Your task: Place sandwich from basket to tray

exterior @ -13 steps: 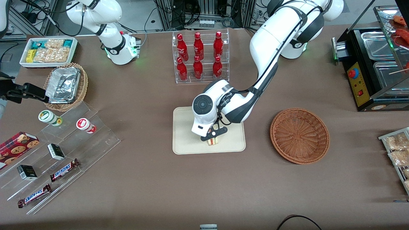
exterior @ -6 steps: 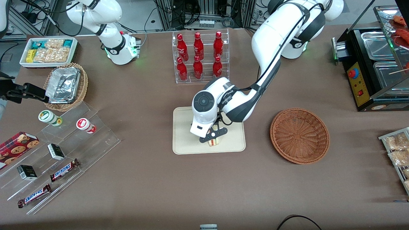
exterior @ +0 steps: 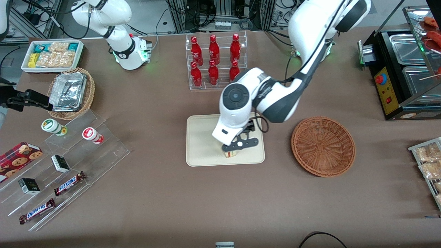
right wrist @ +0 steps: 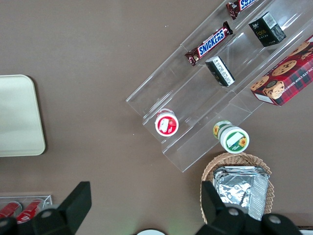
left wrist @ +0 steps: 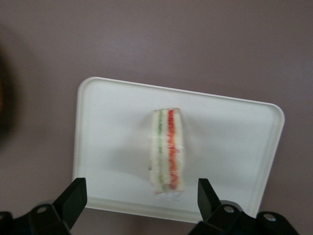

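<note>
Sandwich [left wrist: 167, 150] stands on tray [left wrist: 107, 122]. Gripper [left wrist: 142, 198] above it, fingers wide, holding nothing. Lift straight up, don't bump sandwich. Basket [exterior: 323, 146] empty.

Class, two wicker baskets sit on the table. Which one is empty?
The reddish-brown basket beside the tray is empty; the tan basket holds foil containers. The open gripper hovers over the sandwich.

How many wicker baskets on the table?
2. The round reddish-brown wicker basket lies beside the cream rectangular tray, toward the working arm's end; the tan wicker basket holding foil containers, toward the parked arm's end. The open tool hovers above the tray.
</note>
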You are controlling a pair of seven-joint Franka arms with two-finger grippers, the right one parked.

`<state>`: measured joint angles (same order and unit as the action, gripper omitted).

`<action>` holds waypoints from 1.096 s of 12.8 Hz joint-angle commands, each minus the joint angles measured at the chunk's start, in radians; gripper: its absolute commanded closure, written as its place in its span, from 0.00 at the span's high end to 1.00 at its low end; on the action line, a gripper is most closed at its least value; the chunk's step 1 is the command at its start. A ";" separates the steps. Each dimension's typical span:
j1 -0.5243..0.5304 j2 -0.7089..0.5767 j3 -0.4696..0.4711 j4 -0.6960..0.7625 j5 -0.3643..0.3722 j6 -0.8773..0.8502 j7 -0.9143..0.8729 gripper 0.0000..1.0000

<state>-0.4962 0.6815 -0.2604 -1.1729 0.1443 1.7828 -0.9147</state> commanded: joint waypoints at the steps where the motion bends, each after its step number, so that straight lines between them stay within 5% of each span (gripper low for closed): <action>1: 0.030 -0.061 0.003 -0.045 0.011 -0.077 0.042 1.00; 10: 0.365 -0.307 -0.002 -0.279 -0.015 -0.098 0.371 1.00; 14: 0.502 -0.488 -0.002 -0.456 -0.070 -0.098 0.679 1.00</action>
<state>-0.0712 0.3381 -0.2540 -1.4794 0.1263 1.6753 -0.3809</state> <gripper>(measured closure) 0.000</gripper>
